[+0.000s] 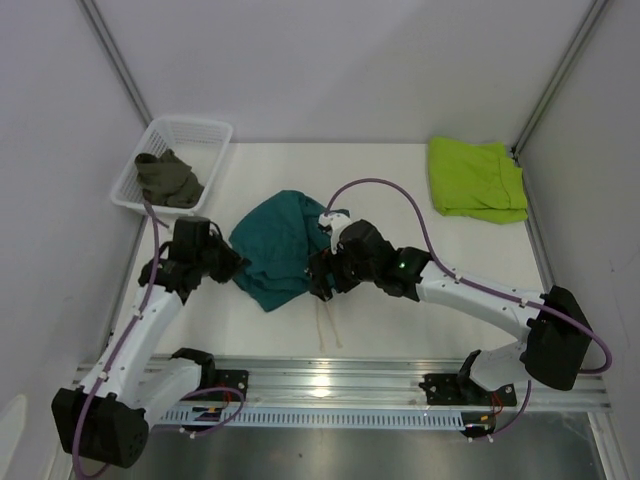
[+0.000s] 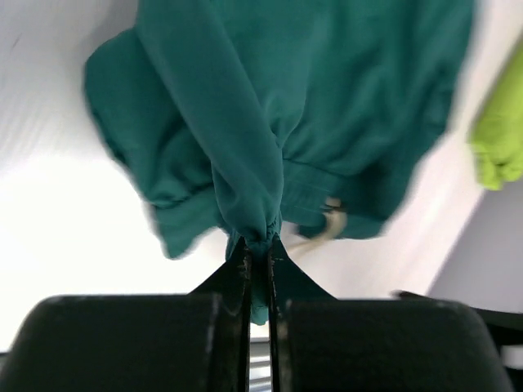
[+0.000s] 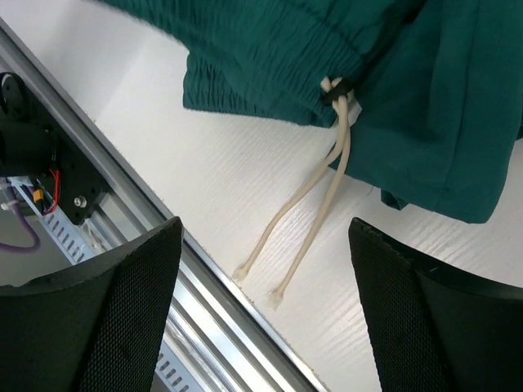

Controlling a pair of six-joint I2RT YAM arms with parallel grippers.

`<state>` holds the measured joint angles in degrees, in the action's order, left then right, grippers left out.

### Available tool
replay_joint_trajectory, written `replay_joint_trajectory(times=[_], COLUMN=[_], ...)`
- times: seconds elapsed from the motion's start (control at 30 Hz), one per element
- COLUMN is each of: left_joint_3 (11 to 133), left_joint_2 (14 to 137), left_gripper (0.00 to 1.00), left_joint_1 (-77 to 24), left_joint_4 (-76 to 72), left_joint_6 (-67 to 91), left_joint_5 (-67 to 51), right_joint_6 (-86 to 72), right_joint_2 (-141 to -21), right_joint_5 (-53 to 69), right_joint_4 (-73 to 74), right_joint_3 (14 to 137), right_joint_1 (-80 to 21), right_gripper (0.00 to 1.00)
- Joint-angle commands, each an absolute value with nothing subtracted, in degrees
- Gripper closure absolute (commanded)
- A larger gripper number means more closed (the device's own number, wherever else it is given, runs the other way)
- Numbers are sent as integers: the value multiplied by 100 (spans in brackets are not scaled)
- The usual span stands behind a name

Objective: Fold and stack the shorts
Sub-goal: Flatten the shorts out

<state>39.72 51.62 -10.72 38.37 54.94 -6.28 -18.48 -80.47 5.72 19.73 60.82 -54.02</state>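
Observation:
The teal shorts lie crumpled in the middle of the table, and their cream drawstring trails toward the front edge. My left gripper is shut on a bunched fold at the left edge of the teal shorts. My right gripper hangs open over the drawstring, just below the waistband, with nothing between its fingers. A lime-green pair of shorts lies folded at the back right. A dark olive pair of shorts sits in the basket.
A white basket stands at the back left corner. The aluminium rail runs along the table's front edge, a little in front of my right gripper. White walls close in the sides and back.

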Motion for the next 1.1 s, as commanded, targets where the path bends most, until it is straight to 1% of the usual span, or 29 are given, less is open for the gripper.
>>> replay_joint_trajectory(times=[0.0,0.1,0.27,0.37,0.5,0.53,0.7,0.87,0.9,1.07], left_joint_3=[5286,5816,6424,6723,7083,7162,7347,7444,7453,7444], left_joint_2=[5492,5818,6064,6231,6363,6363,6363,6390,6390,6372], left_gripper=[100,100,100,100,100,99,100,100,100,100], left_joint_1=[-1037,-1028,-1037,-1046,-1037,-1046,-1037,-1037,-1037,-1037], left_joint_4=[4279,4526,4395,4447,4570,4596,4693,4799,4825,4825], left_joint_6=[5388,5467,5660,5652,5528,5520,5502,5370,5344,5256], left_joint_5=[-702,-930,-1116,-1186,-1178,-1169,-1186,-1134,-1116,-1107], right_joint_6=[-1722,-1705,-1547,-1616,-1898,-1951,-2091,-2583,-2549,-2242], right_joint_2=[-7980,-8007,-7901,-8147,-8376,-8428,-8938,-8912,-8895,-9026], right_joint_5=[142,167,106,-254,-71,139,97,1052,1098,1563], right_joint_4=[1644,1661,1503,1651,1547,1451,1731,1213,1195,1073], right_joint_3=[6047,6064,6100,6249,6249,6240,6486,6162,6170,6214], right_joint_1=[-5458,-5414,-5668,-5713,-5257,-5073,-4694,-3878,-3832,-3639], right_gripper=[16,17,19,19,20,20,20,21,20,21])
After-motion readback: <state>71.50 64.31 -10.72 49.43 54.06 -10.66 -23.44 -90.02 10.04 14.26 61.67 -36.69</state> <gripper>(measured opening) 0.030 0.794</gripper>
